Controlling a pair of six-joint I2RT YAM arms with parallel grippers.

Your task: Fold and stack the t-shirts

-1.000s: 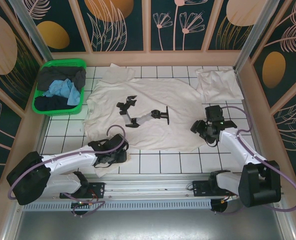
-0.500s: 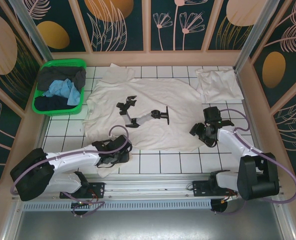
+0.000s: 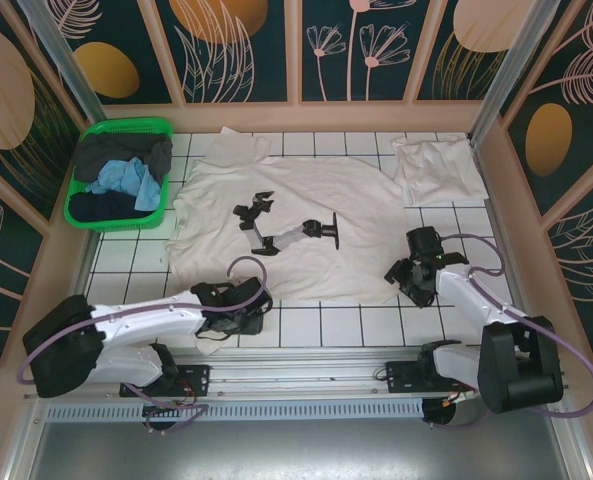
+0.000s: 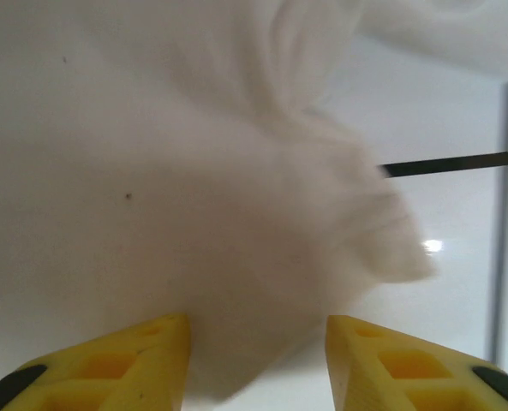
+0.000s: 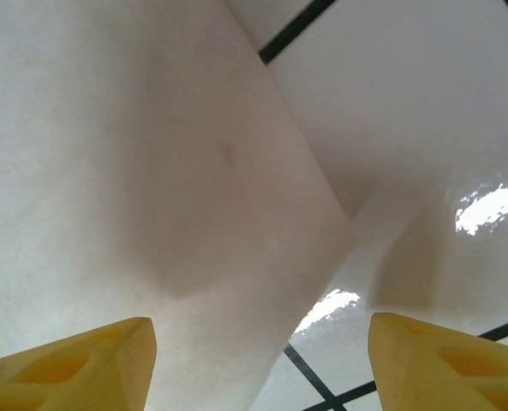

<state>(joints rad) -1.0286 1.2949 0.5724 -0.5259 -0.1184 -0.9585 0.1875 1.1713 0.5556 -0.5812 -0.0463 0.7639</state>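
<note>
A white t-shirt [image 3: 296, 190] lies spread flat across the middle of the tiled table, with a dark arm-shaped figure [image 3: 286, 232] on its chest. A second white t-shirt [image 3: 436, 168] lies folded at the back right. My left gripper [image 3: 251, 305] is low over the spread shirt's bunched near-left corner. In the left wrist view its yellow fingertips [image 4: 125, 368] stand apart, open, with a lump of white cloth [image 4: 236, 240] reaching partly between them. My right gripper [image 3: 408, 272] hovers at the near-right hem. It is open wide, and the hem corner [image 5: 194, 214] lies ahead of it.
A green basket [image 3: 96, 135] at the back left holds dark garments and a light blue cloth [image 3: 126, 180]. Wooden walls close in the table on the left, back and right. Bare white tiles [image 3: 346, 325] run along the near edge, in front of the arm bases.
My left gripper has moved only slightly at the shirt's near edge and its jaws have widened. My right gripper has shifted slightly nearer, staying over the near-right hem.
</note>
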